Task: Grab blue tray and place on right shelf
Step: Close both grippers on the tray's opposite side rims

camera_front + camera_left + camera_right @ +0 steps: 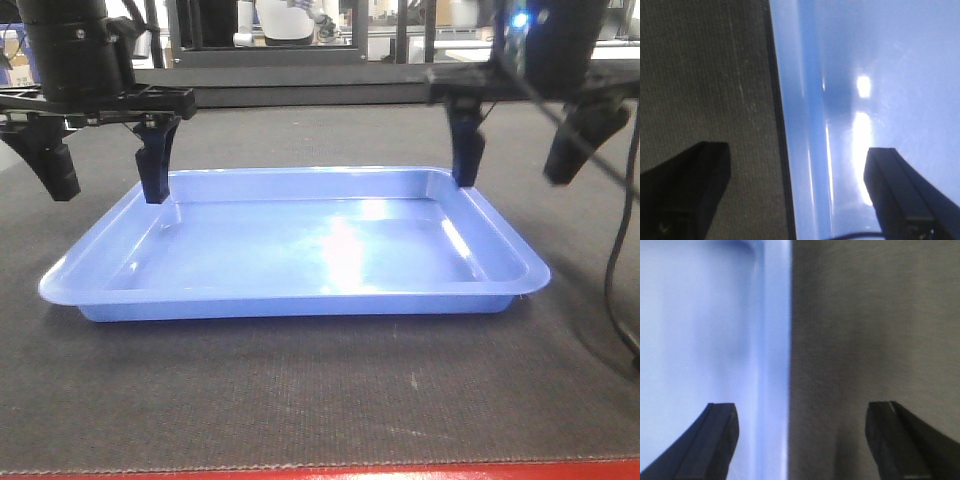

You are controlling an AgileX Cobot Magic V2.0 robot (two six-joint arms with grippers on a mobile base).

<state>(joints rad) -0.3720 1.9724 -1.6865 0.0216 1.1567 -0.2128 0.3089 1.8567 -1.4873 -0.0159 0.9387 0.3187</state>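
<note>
The blue tray (300, 250) lies flat on the dark mat, wide and shallow, with a glossy floor. My left gripper (105, 180) is open and straddles the tray's left rim: one finger over the tray's inside, one outside over the mat. In the left wrist view the tray's rim (800, 125) runs between the two fingers of the gripper (797, 165). My right gripper (520, 160) is open and straddles the right rim the same way; the right wrist view shows the rim (775, 365) between the fingers of the gripper (800, 410). The right shelf is out of view.
The tray rests on a dark woven mat (320, 400) with a red table edge (320, 472) at the very front. A black cable (625, 250) hangs at the right. A dark frame and lab furniture (290, 30) stand behind the table.
</note>
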